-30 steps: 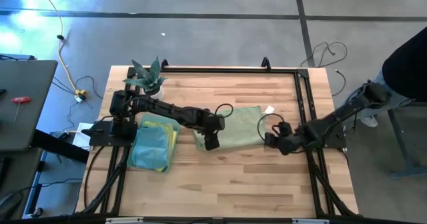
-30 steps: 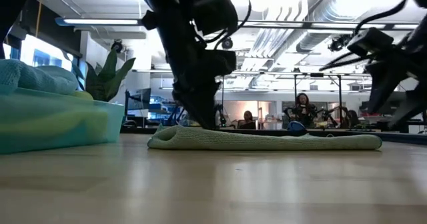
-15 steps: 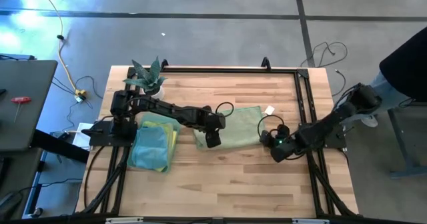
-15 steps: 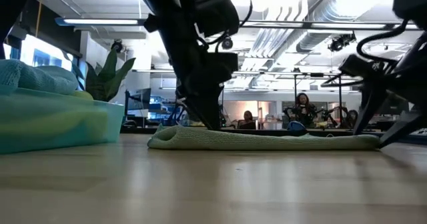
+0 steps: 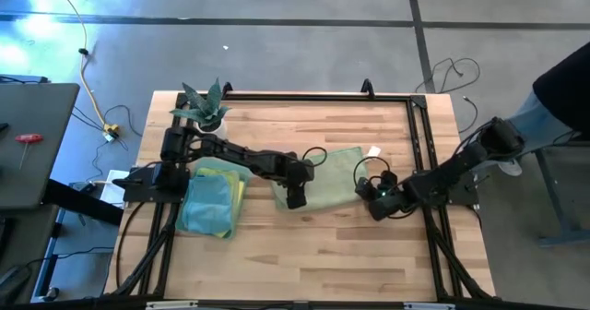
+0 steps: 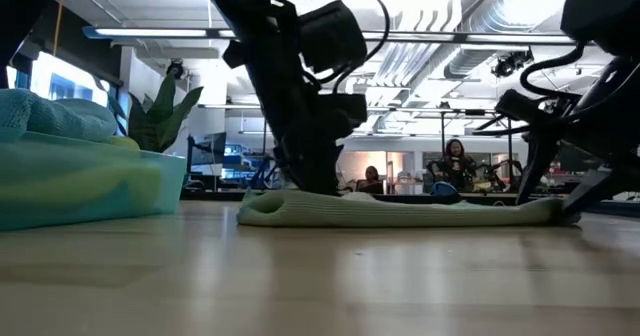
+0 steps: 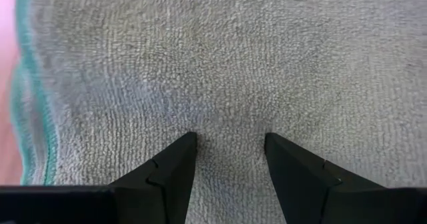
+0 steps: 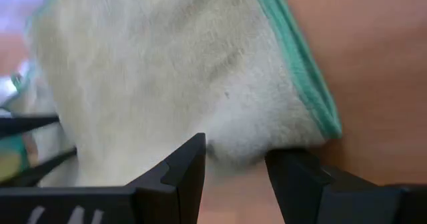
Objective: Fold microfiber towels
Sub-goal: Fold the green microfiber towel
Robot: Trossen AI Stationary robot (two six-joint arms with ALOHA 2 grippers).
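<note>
- The pale green towel [image 5: 323,176] is lying flat on the tabletop [image 5: 304,255], a little toward the right edge from the middle and nearer the far edge than the near one, already doubled into a low, thick pad with a teal-stitched hem.
- It is looking light, soft and floppy: judging by its plush pile, it will be sagging wherever it is not supported, and the layers will likely be sliding over each other instead of holding a crease.
- A pinch at a corner or along the hem, catching every layer, is probably the surest hold; a pinch in the middle would be gathering only the top layer.
- The left gripper [image 5: 294,197] is bearing down on the towel's near corner on the left side, its fingers [image 7: 167,174] standing partly apart with the tips touching the pile and nothing clamped between them.
- The right gripper [image 5: 376,202] is sitting low at the towel's near corner on the right side; its fingers [image 8: 183,174] are also partly apart, straddling the rounded folded corner, which is bulging into the gap, though I cannot tell if they are truly pinching it.
- The other towels [image 5: 210,199], blue, yellow and teal, are sitting stacked near the tabletop's left edge, well apart from both grippers.
- A small potted plant [image 5: 205,107] is standing at the far left corner.
</note>
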